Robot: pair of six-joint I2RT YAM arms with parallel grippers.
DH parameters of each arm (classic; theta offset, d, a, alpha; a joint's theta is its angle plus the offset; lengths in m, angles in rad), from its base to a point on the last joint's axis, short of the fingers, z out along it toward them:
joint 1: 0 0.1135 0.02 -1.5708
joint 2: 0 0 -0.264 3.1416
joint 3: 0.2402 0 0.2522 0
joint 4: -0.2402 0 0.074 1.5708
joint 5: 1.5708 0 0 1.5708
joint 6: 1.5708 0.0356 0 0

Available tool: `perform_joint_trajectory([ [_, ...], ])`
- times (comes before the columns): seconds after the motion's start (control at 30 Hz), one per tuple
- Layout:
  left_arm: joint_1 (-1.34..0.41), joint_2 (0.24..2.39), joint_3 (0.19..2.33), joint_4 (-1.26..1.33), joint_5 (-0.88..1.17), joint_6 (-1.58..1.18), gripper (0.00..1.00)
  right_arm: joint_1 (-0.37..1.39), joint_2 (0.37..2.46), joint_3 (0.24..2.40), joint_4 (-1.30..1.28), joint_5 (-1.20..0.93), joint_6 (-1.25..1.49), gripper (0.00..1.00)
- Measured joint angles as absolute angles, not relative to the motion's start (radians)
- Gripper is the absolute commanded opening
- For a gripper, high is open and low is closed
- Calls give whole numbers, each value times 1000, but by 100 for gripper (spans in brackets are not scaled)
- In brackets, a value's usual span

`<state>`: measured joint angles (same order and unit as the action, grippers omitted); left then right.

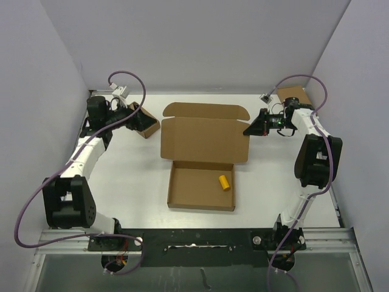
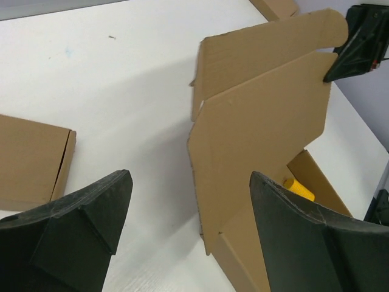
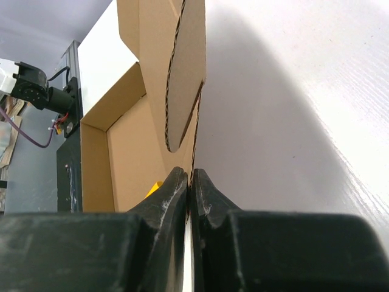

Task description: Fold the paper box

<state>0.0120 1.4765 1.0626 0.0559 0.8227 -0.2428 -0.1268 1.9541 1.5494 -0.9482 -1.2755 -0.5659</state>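
Observation:
The paper box (image 1: pixel 200 190) lies mid-table as a shallow brown tray with its lid (image 1: pixel 205 139) raised and a flap (image 1: pixel 206 111) on the lid's far edge. A yellow cylinder (image 1: pixel 225 182) lies inside the tray. My right gripper (image 1: pixel 251 129) is shut on the lid's right edge; in the right wrist view the fingertips pinch the cardboard edge (image 3: pixel 191 180). My left gripper (image 1: pixel 137 119) is open and empty, left of the lid. In the left wrist view (image 2: pixel 189 207) its fingers frame the lid (image 2: pixel 261 121) without touching it.
A small ready-made cardboard box (image 1: pixel 148 126) lies under my left gripper, also seen flat in the left wrist view (image 2: pixel 30 161). Another small box (image 1: pixel 294 93) sits at the back right. White walls close the table on three sides.

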Motion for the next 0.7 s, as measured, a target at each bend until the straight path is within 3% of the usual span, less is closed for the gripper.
perform_joint_trajectory([
  [0.37, -84, 1522, 1297, -267, 846, -4, 77, -99, 1953, 1556, -959, -1270, -595, 0],
  [0.7, -87, 1658, 1386, -405, 842, 36, 63, -89, 1933, 1556, -974, -1259, -615, 0],
])
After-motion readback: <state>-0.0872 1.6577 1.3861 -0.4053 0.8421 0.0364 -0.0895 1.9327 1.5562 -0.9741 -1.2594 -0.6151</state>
